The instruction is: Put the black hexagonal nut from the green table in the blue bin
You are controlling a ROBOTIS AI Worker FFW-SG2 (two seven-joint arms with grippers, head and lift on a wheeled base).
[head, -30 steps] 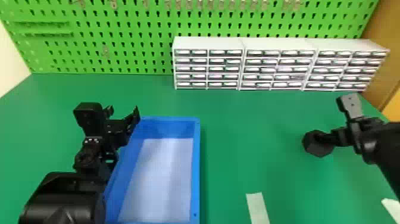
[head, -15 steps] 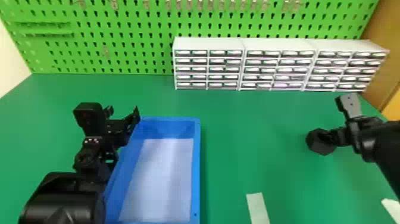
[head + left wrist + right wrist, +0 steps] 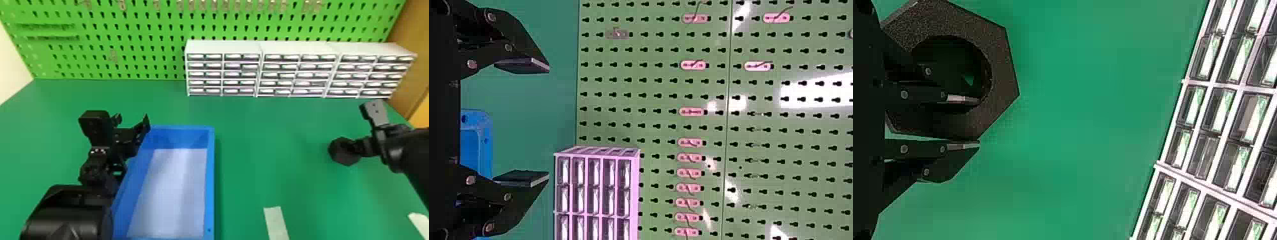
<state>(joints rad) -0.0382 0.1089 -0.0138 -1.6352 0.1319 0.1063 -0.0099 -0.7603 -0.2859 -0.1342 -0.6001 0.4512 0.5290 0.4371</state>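
Well, at left the left gripper (image 3: 131, 120) has its fingers wide apart, near the far left corner of the blue bin (image 3: 210, 178). Next comes a pale strip (image 3: 276, 223) on the green table (image 3: 255, 153); behind stand white drawer units (image 3: 223, 48) (any writing on their fronts is too small to read). Farther right — well apart from the bin — the black hexagonal nut (image 3: 342, 157) is pinched by the right gripper (image 3: 360, 147), one finger in its hole, one outside.
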